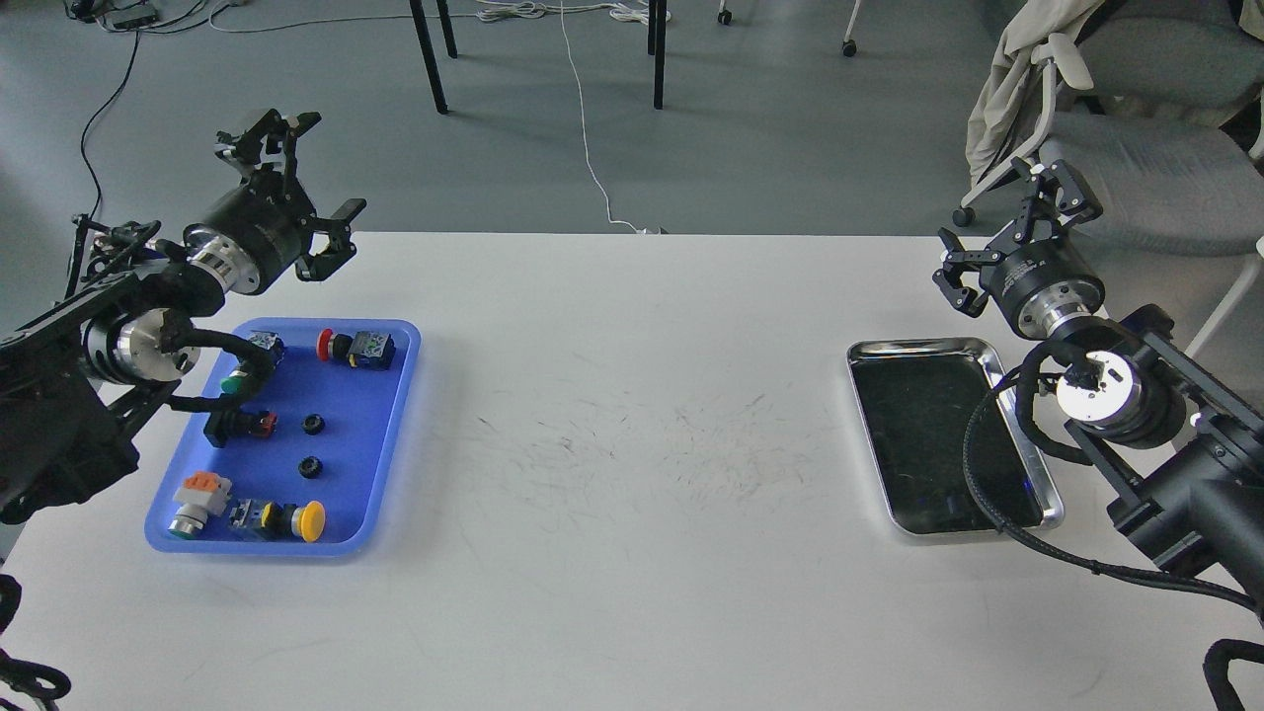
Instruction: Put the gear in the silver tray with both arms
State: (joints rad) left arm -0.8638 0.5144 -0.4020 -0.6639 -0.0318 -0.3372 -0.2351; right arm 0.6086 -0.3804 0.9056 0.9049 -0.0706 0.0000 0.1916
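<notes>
Two small black gears (313, 425) (310, 466) lie in the middle of the blue plastic tray (395, 415) at the table's left. The silver tray (923, 434) sits at the right with a bare dark bottom. My left gripper (304, 186) hovers above the table's far left edge, just beyond the blue tray, open with nothing between its fingers. My right gripper (1009, 237) is raised behind the silver tray's far right corner, also open and holding nothing. The right arm's cable crosses over the silver tray's right rim.
The blue tray also holds several push-button switches with red (341, 347), green (235, 383), orange (202, 486) and yellow (310, 520) caps. An office chair (1136, 148) stands behind the table's right corner. Table legs and cables are on the floor beyond.
</notes>
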